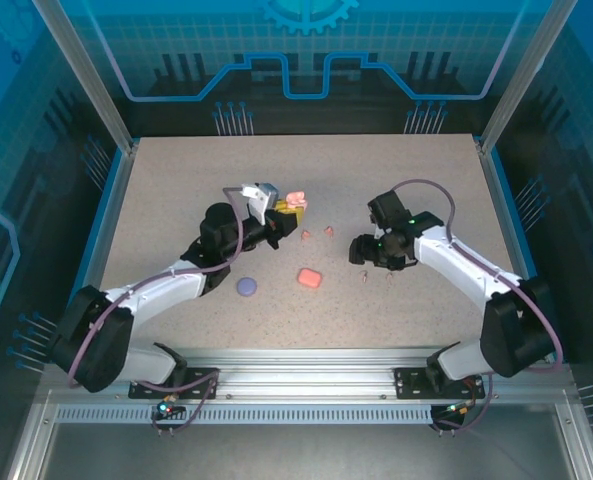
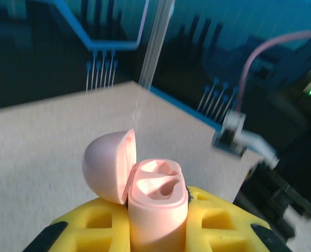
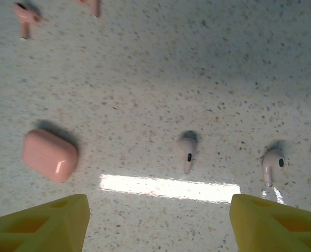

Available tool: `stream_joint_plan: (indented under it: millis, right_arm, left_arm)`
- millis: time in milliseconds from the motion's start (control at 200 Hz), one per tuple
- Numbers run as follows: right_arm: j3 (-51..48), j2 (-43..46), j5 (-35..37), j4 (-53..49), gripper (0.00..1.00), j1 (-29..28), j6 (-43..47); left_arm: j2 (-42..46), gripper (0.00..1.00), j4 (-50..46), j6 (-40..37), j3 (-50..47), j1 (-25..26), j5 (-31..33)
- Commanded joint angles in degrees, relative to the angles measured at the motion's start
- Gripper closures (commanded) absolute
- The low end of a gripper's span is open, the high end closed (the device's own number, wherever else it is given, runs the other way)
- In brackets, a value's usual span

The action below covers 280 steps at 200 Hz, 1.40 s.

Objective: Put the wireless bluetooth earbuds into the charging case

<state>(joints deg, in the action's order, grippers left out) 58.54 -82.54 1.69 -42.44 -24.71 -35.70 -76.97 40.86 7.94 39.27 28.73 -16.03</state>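
Left end effector (image 2: pixel 158 223) clamped on the open case, right end effector (image 3: pixel 158 212) spread wide over loose buds.
Nearest me on the surface (image 1: pixel 176 180) sit a closed lavender case (image 1: pixel 247 287) and a closed coral case (image 3: pixel 50 155). Just right of the coral one, two pale earbuds (image 3: pixel 188 152) lie apart below my empty right fingers. Farther out lie two coral earbuds (image 1: pixel 306 234). Just beyond them, I hold the pale pink charging case (image 2: pixel 155 184) upright, lid tipped open.
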Motion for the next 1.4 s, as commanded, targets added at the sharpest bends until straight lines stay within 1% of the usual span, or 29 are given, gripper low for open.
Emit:
stream_joint_plan:
  millis: [0, 90, 200, 380, 705, 975, 1396]
  right_arm:
    - [0.96, -3.49, 4.48, -3.02, 0.29, -1.81, -3.57]
    - [1.23, -5.77, 4.53, -2.48, 0.33, -2.25, -4.39]
    - [1.81, -8.98, 4.61, -2.35, 0.38, -2.6, -4.9]
    - [2.75, -13.45, 5.86, -1.32, 0.49, -3.32, -3.48]
    - [5.95, -19.19, 9.59, -2.04, 0.58, -3.68, -0.78]
    - [6.93, -21.28, 9.42, -1.78, 0.61, -3.63, -0.07]
    - [5.74, -20.99, 6.97, -0.22, 0.62, -3.79, -0.16]
  left_arm:
    - [3.33, 1.0, 10.28, -3.17, -0.2, 0.58, 7.16]
    - [4.8, 1.0, 10.68, -2.34, 0.89, 0.77, 9.17]
    - [6.13, 1.0, 11.19, -2.02, 2.23, 0.9, 9.6]
    - [7.31, 1.0, 10.48, -1.26, 3.96, 1.24, 8.44]
    - [7.01, 1.0, 7.88, -1.13, 5.54, 2.12, 6.41]
    - [6.57, 1.0, 7.26, -1.37, 5.93, 2.18, 6.1]
    - [6.48, 1.0, 6.51, -1.45, 6.1, 2.28, 5.84]
